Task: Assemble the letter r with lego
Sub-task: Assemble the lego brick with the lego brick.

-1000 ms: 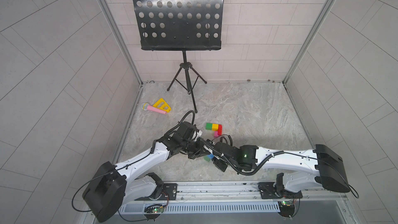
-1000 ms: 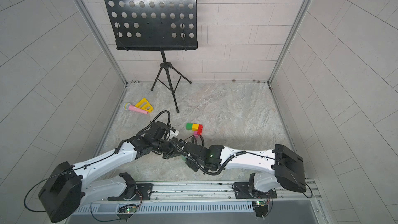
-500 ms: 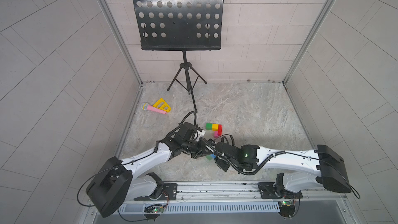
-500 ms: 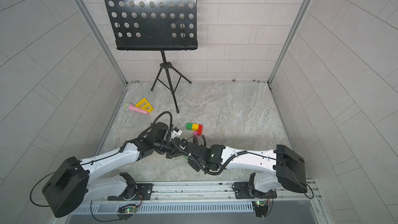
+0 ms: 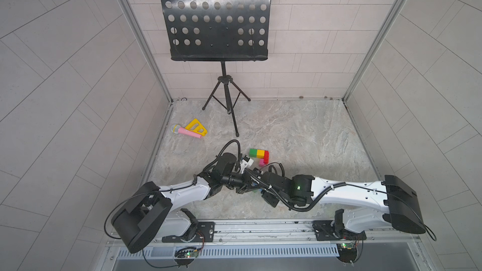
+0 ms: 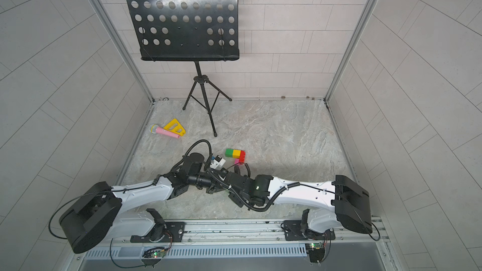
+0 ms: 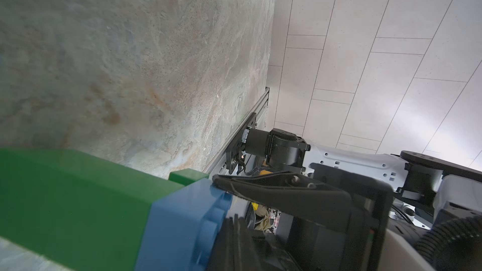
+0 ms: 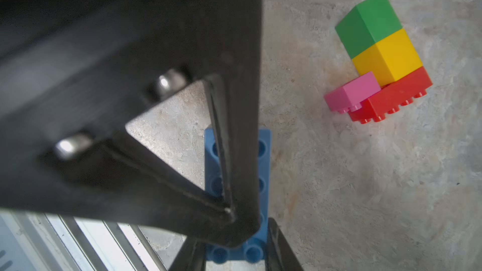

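Bench (image 5: 300,136): grey marbled slab, tiled walls on three sides; music stand (image 5: 214,22) at the back, tripod feet on the bench.

Your left arm (image 5: 182,191) and right arm (image 5: 347,194) reach in low from the front rail; the wrists meet near front centre, so both top views hide the tool tips.

Left tool: tips pressed together, nothing between them; they lie against the blue brick (image 8: 263,152).

Right tool: pinching that brick's end, one finger on each side, as seen in the right wrist view.

Mic (image 5: 186,132) and yellow triangle (image 5: 196,125): touching each other by the left wall; well apart from the arms.

Lego cluster (image 5: 259,153): on its side on the bench, just beyond the wrists, apart from both tools; end green (image 8: 370,22), yellow (image 8: 388,56) and red (image 8: 391,97) joined in a row; pink (image 8: 349,92) on the red, beside the yellow.

Green brick (image 7: 73,204): joined to the blue brick, close under your left wrist camera; whether the pair touches the bench, you cannot tell.
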{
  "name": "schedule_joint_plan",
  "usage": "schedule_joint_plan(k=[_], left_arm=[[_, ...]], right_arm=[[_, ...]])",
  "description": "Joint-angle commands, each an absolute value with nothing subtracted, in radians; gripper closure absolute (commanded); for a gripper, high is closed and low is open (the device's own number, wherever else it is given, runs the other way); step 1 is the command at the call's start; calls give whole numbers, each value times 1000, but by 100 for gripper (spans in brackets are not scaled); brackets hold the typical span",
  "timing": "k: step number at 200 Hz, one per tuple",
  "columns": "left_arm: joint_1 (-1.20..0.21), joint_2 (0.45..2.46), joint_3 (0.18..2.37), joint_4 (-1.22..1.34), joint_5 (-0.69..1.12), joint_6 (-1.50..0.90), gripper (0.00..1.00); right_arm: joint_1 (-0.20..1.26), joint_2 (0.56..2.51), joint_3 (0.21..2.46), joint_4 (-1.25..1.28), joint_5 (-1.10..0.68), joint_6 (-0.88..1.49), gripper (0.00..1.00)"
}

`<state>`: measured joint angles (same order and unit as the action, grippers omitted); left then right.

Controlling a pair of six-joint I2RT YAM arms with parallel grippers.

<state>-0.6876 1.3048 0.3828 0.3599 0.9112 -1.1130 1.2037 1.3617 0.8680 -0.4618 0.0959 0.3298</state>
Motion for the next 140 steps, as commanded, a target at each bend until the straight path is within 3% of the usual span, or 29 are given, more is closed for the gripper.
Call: schedule_joint_plan(k=[1,80,140], left_arm=[[-680,1355,267,-34,620,-1152,100],[-675,1055,370,-256,546,-1144,100],[-675,1017,478,-362,543,-1101,100]], right_arm=[[1212,1335,933,-427,115,298,100],[1206,1359,984,-465,111,270,100],[1204,1371,988,-476,109,270,100]])
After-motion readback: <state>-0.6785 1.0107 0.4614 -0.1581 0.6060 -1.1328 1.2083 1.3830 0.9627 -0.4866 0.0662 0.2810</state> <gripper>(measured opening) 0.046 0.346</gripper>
